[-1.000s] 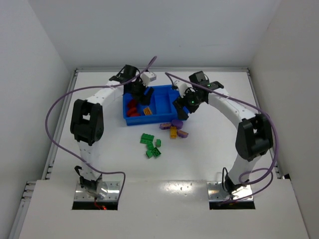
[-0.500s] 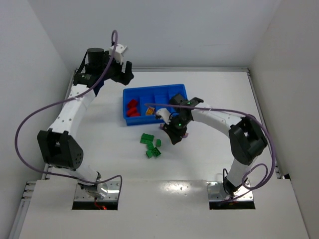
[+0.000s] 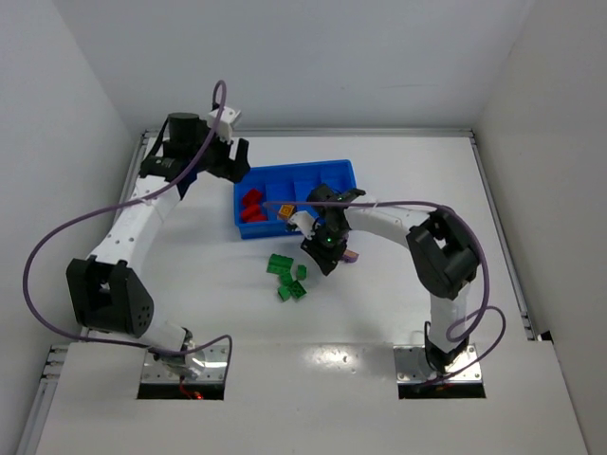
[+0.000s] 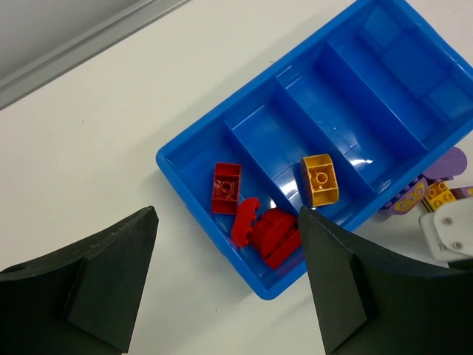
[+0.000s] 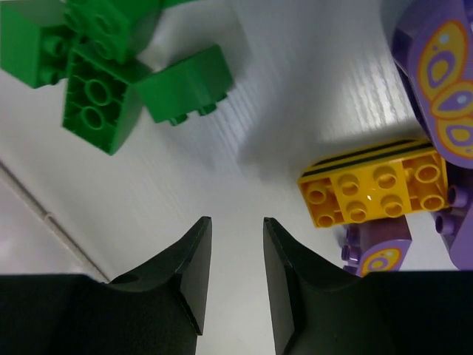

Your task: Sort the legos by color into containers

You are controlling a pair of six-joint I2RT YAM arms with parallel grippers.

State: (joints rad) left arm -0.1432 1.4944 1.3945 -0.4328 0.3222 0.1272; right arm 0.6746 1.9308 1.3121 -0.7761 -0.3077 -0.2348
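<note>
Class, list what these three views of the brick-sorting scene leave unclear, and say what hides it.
- Top view: the right hand and its arm cover the purple bricks.
- Left wrist view: the frame edge cuts off the blue tray at its far end.
- Right wrist view: the purple bricks run past the frame edge.

Left arm raised, fingers [image 4: 225, 281] spread wide; right arm low, fingers [image 5: 235, 270] nearly together, empty.

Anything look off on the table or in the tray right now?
Nothing looks spilled or damaged. The blue tray sits flat; red bricks fill one end compartment and a single yellow brick lies in the next. The right gripper has nearly closed on nothing, beside the yellow brick on the table rather than around it.
</note>
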